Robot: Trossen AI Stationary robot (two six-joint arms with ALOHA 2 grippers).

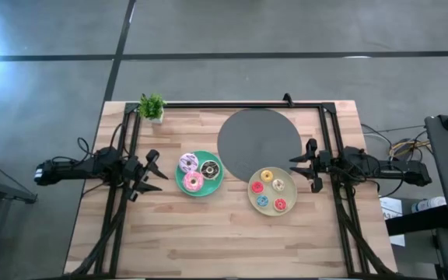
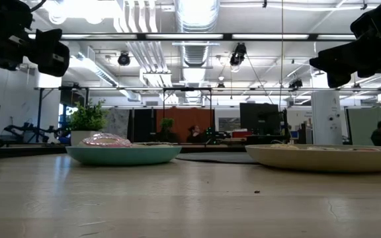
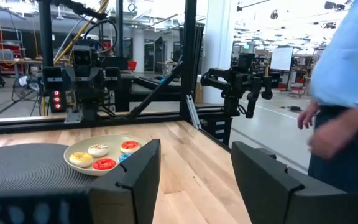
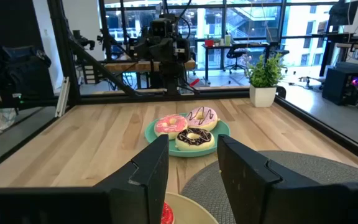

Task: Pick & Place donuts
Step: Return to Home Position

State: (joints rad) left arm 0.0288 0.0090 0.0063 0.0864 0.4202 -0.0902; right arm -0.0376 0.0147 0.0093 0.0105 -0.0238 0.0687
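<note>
High view: left gripper (image 1: pixel 154 173) was partly open and empty, just off the left edge of the teal plate (image 1: pixel 212 190). That plate carried the lilac-white donut (image 1: pixel 188 162), chocolate donut (image 1: pixel 209 168) and pink donut (image 1: pixel 193 183), all clear of its fingers. Right gripper (image 1: pixel 300 166) was partly shut and empty, just beside the pale-yellow plate (image 1: pixel 290 201), where the small donuts (image 1: pixel 267 176) lay apart from it.

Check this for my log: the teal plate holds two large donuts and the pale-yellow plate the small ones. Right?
No: the teal plate holds three large donuts, as the high view shows; the small ones are on the pale-yellow plate.
</note>
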